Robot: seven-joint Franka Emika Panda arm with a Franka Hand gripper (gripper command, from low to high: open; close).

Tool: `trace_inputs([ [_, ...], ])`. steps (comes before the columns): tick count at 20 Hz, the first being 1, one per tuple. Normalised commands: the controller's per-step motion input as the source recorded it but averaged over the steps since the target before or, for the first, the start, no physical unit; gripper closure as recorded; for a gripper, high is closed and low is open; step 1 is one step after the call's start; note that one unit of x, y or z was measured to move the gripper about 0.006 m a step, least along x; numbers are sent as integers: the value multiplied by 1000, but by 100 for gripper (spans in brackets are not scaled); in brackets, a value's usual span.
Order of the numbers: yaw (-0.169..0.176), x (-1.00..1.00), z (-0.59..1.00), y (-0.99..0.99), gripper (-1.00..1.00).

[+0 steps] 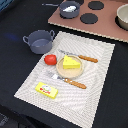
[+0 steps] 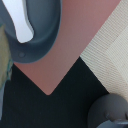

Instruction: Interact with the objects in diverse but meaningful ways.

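A woven beige placemat (image 1: 70, 67) on a dark tabletop (image 1: 15, 75) holds a yellow holed cheese wedge (image 1: 71, 62) sitting on a tan round plate (image 1: 69, 70), flanked by a wooden-handled knife (image 1: 80, 57) and a wooden-handled fork (image 1: 70, 81). A red toy tomato (image 1: 50, 59) rests just beside the plate, and a flat yellow labelled box (image 1: 46, 90) lies near the mat's corner. A grey two-handled pot (image 1: 38, 41) stands off the mat on the exterior view's left. On the pink toy stovetop (image 1: 100, 27), a second grey pot (image 1: 69, 8) holds a white fish-shaped piece (image 1: 70, 8); the wrist view looks straight down on that pot (image 2: 40, 35) and fish piece (image 2: 20, 20). The robot's gripper appears in neither view, so whether its fingers are apart or together cannot be told
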Motion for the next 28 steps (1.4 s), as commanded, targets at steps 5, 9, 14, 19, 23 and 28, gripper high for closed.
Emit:
trace_inputs([
  [5, 0, -160, -509, -15, -100],
  [9, 0, -191, -506, 6, -100],
  [14, 0, -99, -412, 9, -100],
  [19, 0, -48, -295, 85, -100],
  [23, -45, 32, -148, 142, -100],
  [28, -130, 44, -111, 142, -100],
])
